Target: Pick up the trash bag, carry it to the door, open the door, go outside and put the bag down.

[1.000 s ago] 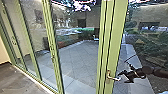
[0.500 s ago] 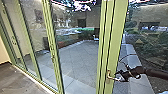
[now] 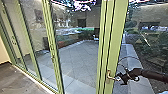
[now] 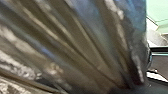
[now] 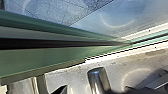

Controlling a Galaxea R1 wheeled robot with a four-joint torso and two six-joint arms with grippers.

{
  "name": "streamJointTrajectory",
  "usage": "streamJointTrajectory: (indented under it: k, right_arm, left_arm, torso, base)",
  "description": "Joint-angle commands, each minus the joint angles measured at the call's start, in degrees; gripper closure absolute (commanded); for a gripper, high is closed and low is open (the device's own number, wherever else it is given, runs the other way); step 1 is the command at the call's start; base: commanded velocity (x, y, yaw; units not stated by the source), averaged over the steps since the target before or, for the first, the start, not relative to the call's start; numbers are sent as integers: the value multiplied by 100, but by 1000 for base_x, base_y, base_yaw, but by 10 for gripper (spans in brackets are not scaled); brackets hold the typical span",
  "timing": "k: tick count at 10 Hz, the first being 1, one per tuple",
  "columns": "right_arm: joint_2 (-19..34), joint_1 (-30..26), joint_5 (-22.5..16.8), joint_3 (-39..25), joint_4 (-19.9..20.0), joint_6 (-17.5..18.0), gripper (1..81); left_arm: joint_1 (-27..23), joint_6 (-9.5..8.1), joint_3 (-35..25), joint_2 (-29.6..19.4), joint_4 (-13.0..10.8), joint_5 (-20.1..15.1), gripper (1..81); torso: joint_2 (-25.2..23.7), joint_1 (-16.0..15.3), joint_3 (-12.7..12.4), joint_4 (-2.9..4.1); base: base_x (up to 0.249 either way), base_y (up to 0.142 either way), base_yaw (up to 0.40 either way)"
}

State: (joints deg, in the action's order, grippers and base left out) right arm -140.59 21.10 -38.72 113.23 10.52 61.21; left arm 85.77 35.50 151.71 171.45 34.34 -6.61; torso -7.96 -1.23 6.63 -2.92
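In the head view my right gripper [image 3: 120, 79] is at the free end of the metal door handle [image 3: 110, 76], on the green-framed door [image 3: 115, 37]. The right wrist view has the lever handle [image 5: 99, 79] close up, with my right gripper [image 5: 106, 88] open and its dark fingers [image 5: 60, 90] to either side of the lever. Whether they touch it is unclear. Shiny dark folds of the trash bag [image 4: 75, 47] run together in the left wrist view, where my left gripper [image 4: 132, 87] is shut on the gathered part.
Tall glass panels in green frames [image 3: 55, 60] line the left, above a brown floor [image 3: 17, 80]. Behind the glass lie a paved yard [image 3: 80, 57], a pale kerb [image 3: 133, 60] and plants [image 3: 147, 45]. A door sill [image 5: 147, 41] shows in the right wrist view.
My right gripper has shifted left toward the door handle and its arm now sits at a slightly different tilt. The camera's view of the door has stayed the same.
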Motion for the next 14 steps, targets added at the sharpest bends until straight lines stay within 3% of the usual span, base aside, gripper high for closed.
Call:
streamJointTrajectory:
  k: [1,6,11,14]
  right_arm:
    - [-296,-787,-382,488,248,40,10]
    - [-656,-418,-821,989,240,180,10]
    - [-1201,259,-1014,1964,-7,146,10]
    - [-1403,540,-1068,2044,-58,137,10]
  left_arm:
    - [-258,-8,-19,13,73,-491,811]
    - [-232,-7,122,83,56,-499,811]
    - [-232,10,122,127,55,-491,811]
    - [-232,10,122,127,46,-499,811]
  torso:
    - [0,0,0,0]
    - [0,-2,0,0]
    - [-2,2,-2,0]
    - [-5,9,-6,0]
  base:
    - [0,0,0]
    - [0,0,0]
    - [0,0,0]
    - [0,0,0]
